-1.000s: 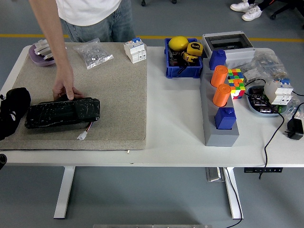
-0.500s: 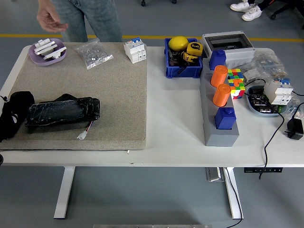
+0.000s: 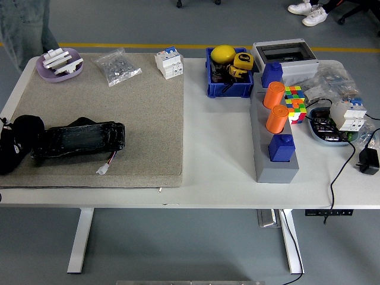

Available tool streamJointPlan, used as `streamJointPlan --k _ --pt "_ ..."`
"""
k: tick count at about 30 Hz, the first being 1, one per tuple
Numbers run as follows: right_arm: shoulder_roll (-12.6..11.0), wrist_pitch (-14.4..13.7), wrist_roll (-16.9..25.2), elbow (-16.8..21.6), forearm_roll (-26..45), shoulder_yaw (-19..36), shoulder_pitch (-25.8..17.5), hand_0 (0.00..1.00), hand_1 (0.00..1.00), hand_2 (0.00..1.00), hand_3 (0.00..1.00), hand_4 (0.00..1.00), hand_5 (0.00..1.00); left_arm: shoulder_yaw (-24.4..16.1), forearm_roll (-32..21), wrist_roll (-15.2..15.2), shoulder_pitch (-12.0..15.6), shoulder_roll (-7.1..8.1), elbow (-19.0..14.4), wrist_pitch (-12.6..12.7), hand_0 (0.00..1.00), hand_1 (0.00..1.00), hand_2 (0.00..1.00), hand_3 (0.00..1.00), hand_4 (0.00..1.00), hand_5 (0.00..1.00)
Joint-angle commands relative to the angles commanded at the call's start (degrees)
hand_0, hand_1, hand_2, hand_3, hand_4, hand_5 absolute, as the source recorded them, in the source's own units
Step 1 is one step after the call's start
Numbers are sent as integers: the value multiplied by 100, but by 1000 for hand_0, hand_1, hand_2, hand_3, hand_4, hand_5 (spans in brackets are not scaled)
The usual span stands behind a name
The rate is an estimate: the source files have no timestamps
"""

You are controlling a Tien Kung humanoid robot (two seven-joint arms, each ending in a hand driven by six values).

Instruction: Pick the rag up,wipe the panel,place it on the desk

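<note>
Rag unclear — I see the glossy black rectangular panel (image 3: 78, 140) on the beige mat (image 3: 136, 107), but can't tell whether there's a cloth by it. My left hand (image 3: 15, 148) rests at its left end — grip state indiscernible; I'd locate the cloth first.

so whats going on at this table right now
Nothing is being worked on at this instant. The robot's left hand sits at the left edge of the beige mat, right beside the end of the black panel; whether it holds a rag can't be made out. The right arm isn't visible. A person stands at the far left corner, with no hand on the table.
</note>
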Motion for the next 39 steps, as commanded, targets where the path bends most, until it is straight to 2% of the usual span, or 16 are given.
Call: streamJointPlan --k 2,3,15,20,21,23,26,27,30,32,33,35,38,39 --pt "1 0 1 -3 1 4 3 797 697 707 682 998 734 -32 -31 3 15 11 -35 -30 641 800 811 642 725 2" --pt "4 3 0 -10 1 8 3 797 697 707 682 998 736 -55 -17 17 20 21 -67 -49 634 805 818 717 763 2" --pt "12 26 -1 -58 34 2 -9 797 696 707 681 998 736 -412 14 -49 125 88 -397 -118 606 789 812 752 804 2" --pt "16 52 -4 -98 81 -33 -27 797 696 707 681 998 736 -770 -307 -153 281 86 -652 -237 606 789 812 752 804 2" --pt "17 54 -4 -99 80 -31 -32 799 697 707 678 998 734 -897 -497 -209 338 84 -731 -275 573 775 812 767 831 2" --pt "19 60 -5 -103 89 -39 -42 799 697 707 678 998 734 -1094 -867 -342 438 84 -866 -338 573 775 812 767 831 2" --pt "27 69 -5 -118 103 -47 -50 799 697 707 678 998 734 -1353 -1552 -686 570 69 -1021 -438 573 775 812 767 831 2" --pt "33 75 -5 -127 111 -55 -52 799 697 707 677 998 734 -1536 -2020 -929 653 36 -1103 -499 557 760 796 741 820 2" --pt "39 79 -4 -132 121 -64 -58 799 697 707 677 998 734 -1690 -2467 -1187 721 -5 -1146 -551 557 760 796 741 820 2" --pt "43 84 -5 -143 135 -83 -63 799 697 707 677 998 734 -1841 -2989 -1468 806 -64 -1180 -612 557 760 796 741 820 2" --pt "44 86 -7 -145 136 -88 -68 800 697 707 676 998 734 -1905 -3249 -1588 846 -97 -1198 -656 556 741 765 641 816 8" --pt "46 87 -7 -147 139 -92 -75 800 697 707 676 998 734 -1977 -3700 -1750 895 -142 -1222 -730 556 741 765 641 816 8" --pt "56 96 -9 -159 160 -109 -106 800 697 707 676 998 734 -2145 -4445 -2094 990 -302 -1252 -947 556 741 765 641 816 8" --pt "66 104 -10 -169 172 -123 -119 801 698 707 676 998 733 -2195 -4668 -2188 1014 -369 -1259 -1022 550 725 718 608 824 22"
